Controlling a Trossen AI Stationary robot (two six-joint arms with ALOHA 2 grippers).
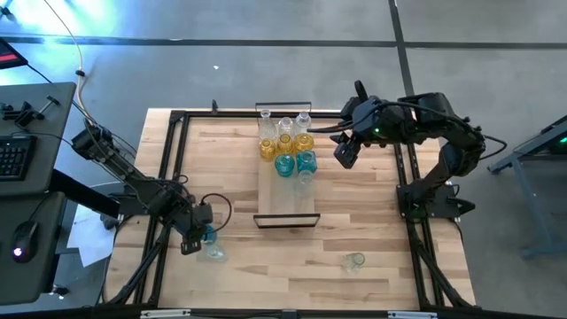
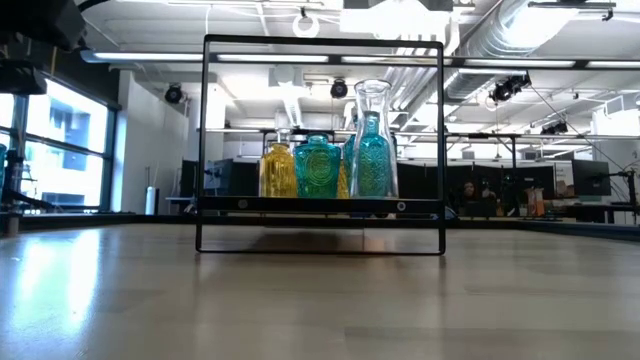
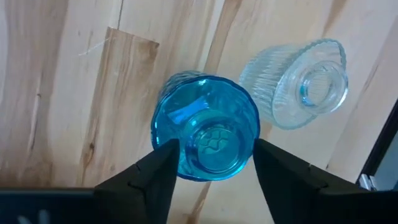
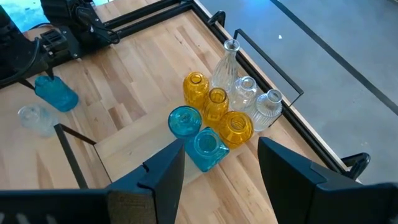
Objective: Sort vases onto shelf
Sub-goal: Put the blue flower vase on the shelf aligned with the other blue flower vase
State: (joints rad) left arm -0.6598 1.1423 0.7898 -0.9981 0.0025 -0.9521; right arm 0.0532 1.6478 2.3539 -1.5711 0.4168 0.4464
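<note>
Opening the left gripper fingers over a teal vase, near the table's front-left corner, beside a clear ribbed vase. It stands upright (smooth glass, round belly, slippery) away from the wooden shelf, where amber, teal and clear vases are crowding the far end. Hovering beside the shelf, right gripper spread, empty.
</note>
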